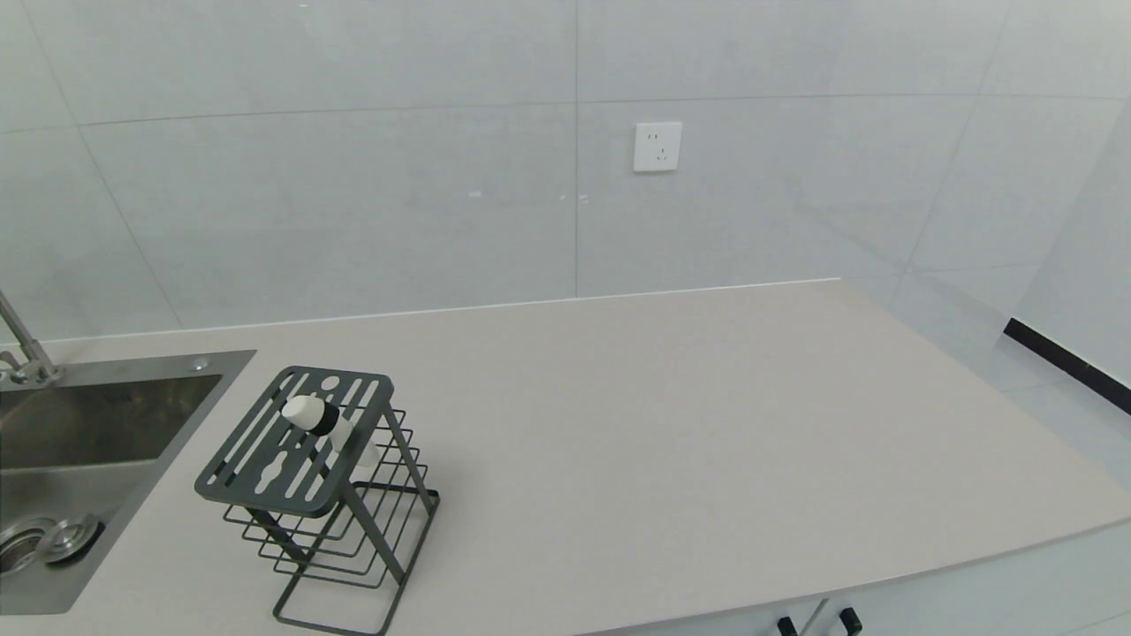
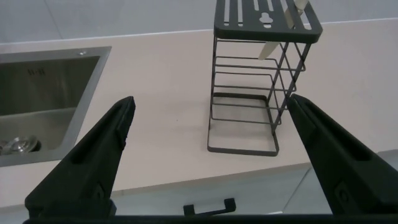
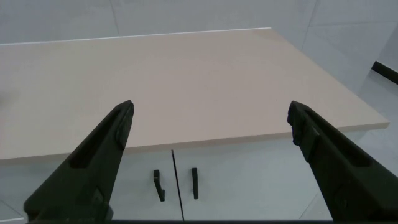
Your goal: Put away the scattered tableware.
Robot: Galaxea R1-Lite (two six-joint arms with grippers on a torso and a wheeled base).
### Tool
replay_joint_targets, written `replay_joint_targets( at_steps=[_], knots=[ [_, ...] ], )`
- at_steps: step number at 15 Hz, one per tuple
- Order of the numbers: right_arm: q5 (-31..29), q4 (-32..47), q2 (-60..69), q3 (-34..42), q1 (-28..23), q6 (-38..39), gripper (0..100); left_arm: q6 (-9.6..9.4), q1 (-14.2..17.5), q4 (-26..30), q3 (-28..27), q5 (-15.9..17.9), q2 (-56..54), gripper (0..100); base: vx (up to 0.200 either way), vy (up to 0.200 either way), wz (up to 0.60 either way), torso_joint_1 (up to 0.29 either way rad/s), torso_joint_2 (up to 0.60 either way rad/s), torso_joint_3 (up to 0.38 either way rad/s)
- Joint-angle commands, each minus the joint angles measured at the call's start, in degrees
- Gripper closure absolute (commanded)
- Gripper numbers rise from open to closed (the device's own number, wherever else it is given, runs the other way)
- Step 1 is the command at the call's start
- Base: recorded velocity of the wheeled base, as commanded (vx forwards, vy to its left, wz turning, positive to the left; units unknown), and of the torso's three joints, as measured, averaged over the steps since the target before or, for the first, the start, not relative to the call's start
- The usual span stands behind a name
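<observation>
One rack [image 1: 314,495], lower left, partly hides its single knife [image 1: 309,413]; the sink [image 1: 106,415] is cropped. On the left gripper [image 2: 211,106] and right gripper [image 3: 211,109], jaws are spread.

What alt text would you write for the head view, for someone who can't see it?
A dark wire rack with a slotted top stands on a pale counter, a white-handled utensil stuck through one slot. A steel sink lies just to its left; a white socket sits on the grey tiled wall behind.

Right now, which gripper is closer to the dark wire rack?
Left. The left gripper hangs open off the counter edge, facing the rack; the right gripper, also open, faces counter farther along.
</observation>
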State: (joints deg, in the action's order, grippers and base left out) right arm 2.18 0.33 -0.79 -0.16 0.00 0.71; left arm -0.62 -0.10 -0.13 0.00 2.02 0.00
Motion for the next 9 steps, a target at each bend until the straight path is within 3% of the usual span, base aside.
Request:
replay_joint_targets(
  at_steps=[1, 9],
  knots=[
    [0.0, 0.0, -0.1, 0.0, 0.0, 0.0, 0, 0.01, 0.0, 0.0, 0.0, 0.0, 0.1, 0, 0.000, 0.000, 0.00, 0.000, 0.00, 0.000],
    [0.0, 0.0, -0.1, 0.0, 0.0, 0.0, 0, 0.01, 0.0, 0.0, 0.0, 0.0, 0.1, 0, 0.000, 0.000, 0.00, 0.000, 0.00, 0.000]
  ],
)
